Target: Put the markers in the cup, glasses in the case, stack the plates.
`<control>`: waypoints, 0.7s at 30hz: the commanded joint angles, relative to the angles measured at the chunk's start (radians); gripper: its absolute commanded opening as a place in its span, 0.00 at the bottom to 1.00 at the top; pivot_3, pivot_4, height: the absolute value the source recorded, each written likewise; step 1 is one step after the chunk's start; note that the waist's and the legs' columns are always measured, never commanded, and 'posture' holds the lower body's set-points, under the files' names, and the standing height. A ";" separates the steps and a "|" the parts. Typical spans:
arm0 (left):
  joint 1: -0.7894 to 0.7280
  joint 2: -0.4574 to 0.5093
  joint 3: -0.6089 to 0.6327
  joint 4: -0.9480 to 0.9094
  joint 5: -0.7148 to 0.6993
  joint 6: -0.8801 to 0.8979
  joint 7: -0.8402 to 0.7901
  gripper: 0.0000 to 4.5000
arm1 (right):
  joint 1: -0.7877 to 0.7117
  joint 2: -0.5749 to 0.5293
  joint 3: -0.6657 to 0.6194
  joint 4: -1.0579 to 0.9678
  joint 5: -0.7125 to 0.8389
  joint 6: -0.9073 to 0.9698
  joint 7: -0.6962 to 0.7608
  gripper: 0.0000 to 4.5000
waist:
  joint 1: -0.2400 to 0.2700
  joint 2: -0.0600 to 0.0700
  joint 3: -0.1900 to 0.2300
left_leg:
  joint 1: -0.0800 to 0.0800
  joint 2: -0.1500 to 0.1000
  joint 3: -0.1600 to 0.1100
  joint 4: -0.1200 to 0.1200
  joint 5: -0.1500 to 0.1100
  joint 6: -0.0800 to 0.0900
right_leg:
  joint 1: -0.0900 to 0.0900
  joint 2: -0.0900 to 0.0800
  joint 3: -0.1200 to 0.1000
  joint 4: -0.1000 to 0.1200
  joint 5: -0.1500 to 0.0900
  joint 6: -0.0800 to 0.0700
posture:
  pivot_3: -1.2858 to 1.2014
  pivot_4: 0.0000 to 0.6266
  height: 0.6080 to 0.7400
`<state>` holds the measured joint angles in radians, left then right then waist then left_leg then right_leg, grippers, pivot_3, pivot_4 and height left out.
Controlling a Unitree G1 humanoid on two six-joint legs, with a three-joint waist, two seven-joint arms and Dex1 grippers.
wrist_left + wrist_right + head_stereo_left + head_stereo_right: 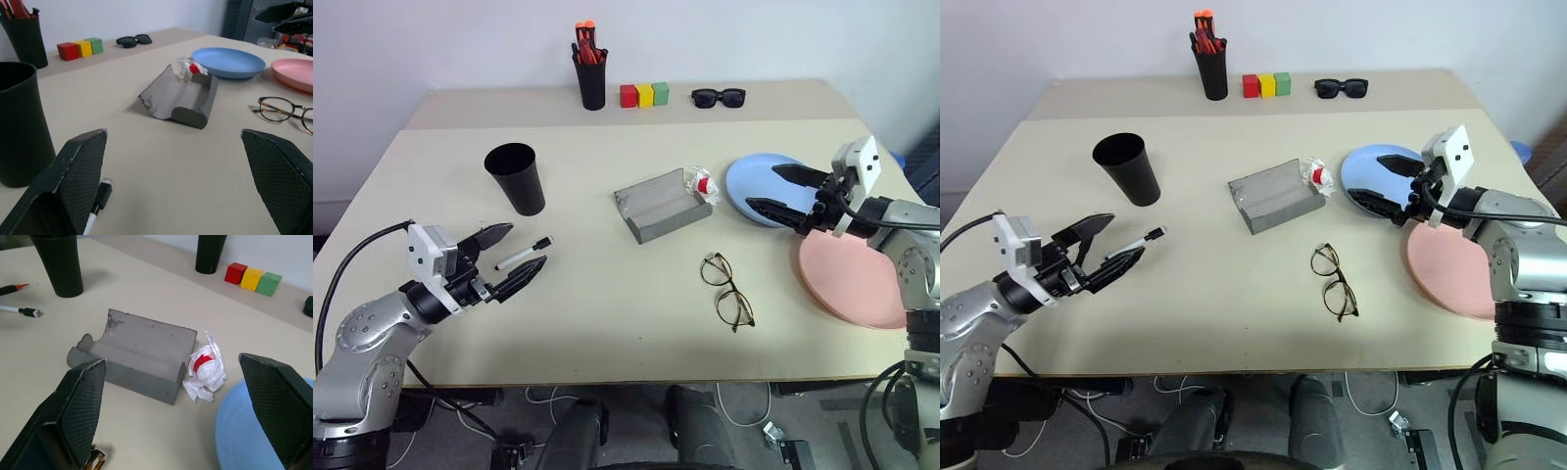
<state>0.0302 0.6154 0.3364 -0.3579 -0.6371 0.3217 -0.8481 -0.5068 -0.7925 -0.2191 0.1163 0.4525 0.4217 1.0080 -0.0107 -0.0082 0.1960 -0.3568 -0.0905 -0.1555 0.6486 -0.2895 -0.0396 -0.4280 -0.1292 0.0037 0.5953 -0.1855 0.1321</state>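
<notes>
A wide black cup (516, 176) stands upright at the table's left. Just in front of it a white marker with a black cap (519, 258) lies on the table, and my open left gripper (529, 245) hovers over it, a finger on either side. A dark marker with a red-orange tip (10, 288) lies beside the white one. The grey case (661, 204) lies open mid-table. The wire-rimmed glasses (726, 291) lie in front of it, folded. At the right sit the blue plate (742, 179) and the pink plate (852, 279), side by side. Over the blue plate my right gripper (761, 186) is open and empty.
A crumpled white wrapper with a red spot (702, 183) lies between the case and the blue plate. Along the back stand a narrow black pen holder (590, 73), three coloured blocks (644, 95) and black sunglasses (718, 97).
</notes>
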 commanded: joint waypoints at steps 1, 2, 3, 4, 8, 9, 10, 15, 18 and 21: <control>-0.026 0.026 -0.005 0.011 -0.006 0.002 -0.025 1.00 | 0.016 -0.018 -0.056 -0.071 0.030 0.008 -0.021 0.98 | 0.000 0.000 0.000 | 0.000 0.000 0.000 0.000 0.000 0.000 | 0.000 0.000 0.000 0.000 0.000 0.000 | 0.52 0.24 1.00; -0.026 0.032 -0.009 0.015 -0.006 0.003 -0.037 1.00 | 0.026 -0.018 -0.060 -0.086 0.032 0.011 -0.027 0.98 | 0.000 0.000 0.000 | 0.000 0.000 0.000 0.000 0.000 0.000 | 0.000 0.000 0.000 0.000 0.000 0.000 | 0.52 0.24 1.00; -0.029 0.037 -0.009 0.020 -0.009 0.005 -0.043 1.00 | 0.037 -0.016 -0.066 -0.104 0.035 0.017 -0.037 0.98 | 0.000 0.000 0.000 | 0.000 0.000 0.000 0.000 0.000 0.000 | 0.000 0.000 0.000 0.000 0.000 0.000 | 0.52 0.24 1.00; -0.040 0.041 -0.011 0.027 -0.014 0.011 -0.048 1.00 | 0.043 -0.016 -0.074 -0.115 0.038 0.023 -0.046 0.98 | 0.000 0.000 0.000 | 0.000 0.000 0.000 0.000 0.000 0.000 | 0.000 0.000 0.000 0.000 0.000 0.000 | 0.52 0.24 1.00; -0.102 0.050 -0.033 0.082 0.000 0.008 -0.075 1.00 | 0.071 -0.017 -0.095 -0.140 0.042 0.017 -0.063 0.98 | 0.001 0.000 0.000 | 0.000 0.000 0.000 0.000 0.000 0.000 | 0.000 0.000 0.000 0.000 0.000 0.000 | 0.52 0.24 1.00; -0.117 0.049 -0.041 0.094 0.004 0.004 -0.083 1.00 | 0.083 -0.015 -0.097 -0.146 0.038 0.005 -0.064 0.98 | 0.001 0.000 0.000 | 0.000 0.000 0.000 0.000 0.000 0.000 | 0.000 0.000 0.000 0.000 0.000 0.000 | 0.52 0.24 1.00; -0.137 0.046 -0.051 0.103 0.006 0.005 -0.082 1.00 | 0.090 -0.011 -0.099 -0.147 0.033 -0.013 -0.064 0.98 | 0.001 0.000 0.000 | 0.000 0.000 0.000 0.000 0.000 0.000 | 0.000 0.001 0.000 0.000 0.000 0.000 | 0.52 0.24 1.00; -0.181 0.057 -0.050 0.169 0.013 -0.010 -0.116 1.00 | 0.084 0.023 -0.052 -0.216 0.009 -0.057 -0.100 0.98 | -0.005 0.000 0.000 | 0.000 0.000 0.001 0.000 0.000 0.000 | -0.001 0.001 0.001 0.000 0.000 0.000 | 0.52 0.24 1.00; -0.215 0.060 -0.046 0.211 0.031 -0.014 -0.112 1.00 | 0.051 0.047 -0.024 -0.265 0.048 -0.037 -0.096 0.98 | -0.004 0.000 0.000 | 0.001 0.001 0.003 -0.001 0.000 0.000 | -0.001 0.002 0.003 0.000 0.000 0.000 | 0.52 0.24 1.00; -0.233 0.074 -0.026 0.247 0.030 -0.016 -0.120 1.00 | 0.043 0.073 0.005 -0.306 0.066 -0.014 -0.110 0.98 | -0.001 0.000 0.000 | 0.001 0.001 0.003 -0.001 0.000 0.000 | -0.001 0.002 0.003 0.000 0.001 0.000 | 0.52 0.24 1.00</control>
<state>-0.1835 0.6684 0.2788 -0.1164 -0.6088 0.3223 -0.9595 -0.4460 -0.7280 -0.2130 -0.1414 0.4954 0.4009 0.9088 -0.0121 -0.0086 0.1961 -0.3563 -0.0891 -0.1528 0.6479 -0.2896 -0.0395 -0.4292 -0.1269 0.0069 0.5948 -0.1849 0.1316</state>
